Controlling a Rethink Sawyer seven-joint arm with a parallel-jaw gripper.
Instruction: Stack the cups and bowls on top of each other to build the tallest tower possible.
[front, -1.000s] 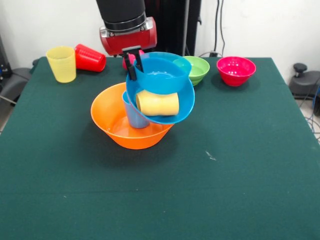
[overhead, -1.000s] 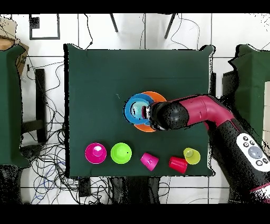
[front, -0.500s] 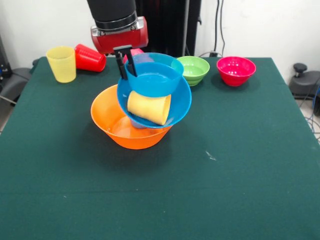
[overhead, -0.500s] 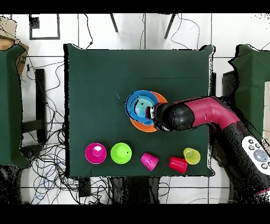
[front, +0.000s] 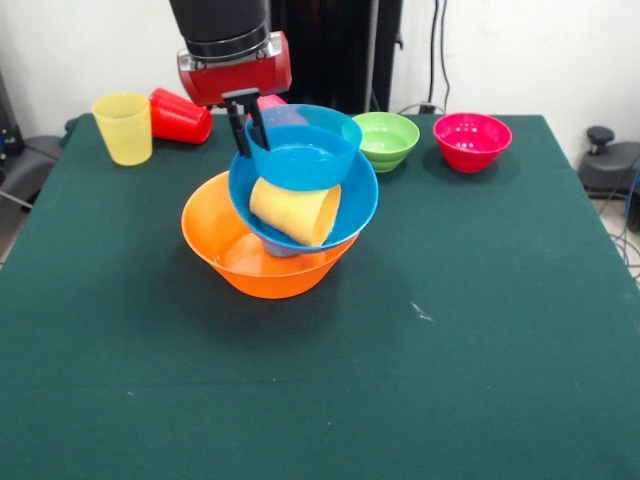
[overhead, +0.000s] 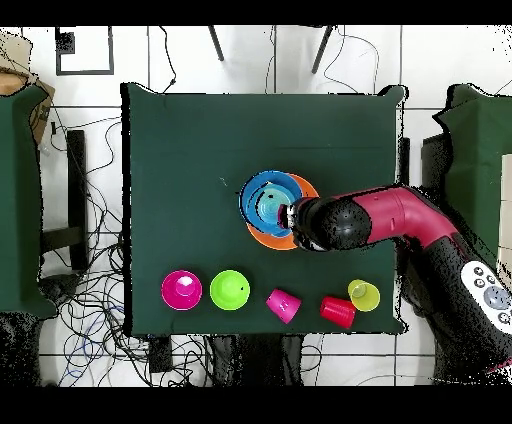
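In the glossy orange bowl (front: 225, 245), round blue bowls (front: 300, 155) tilt.

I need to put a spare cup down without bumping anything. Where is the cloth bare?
Bare: the wide near stretch of the table in front of the large orange bowl, and its right side below the magenta bowl. Crowded: the far edge, from the yellow cup to that bowl.

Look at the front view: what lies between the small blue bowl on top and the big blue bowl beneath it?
A yellow cup, tipped on its side, sits between the small blue bowl and big blue bowl.
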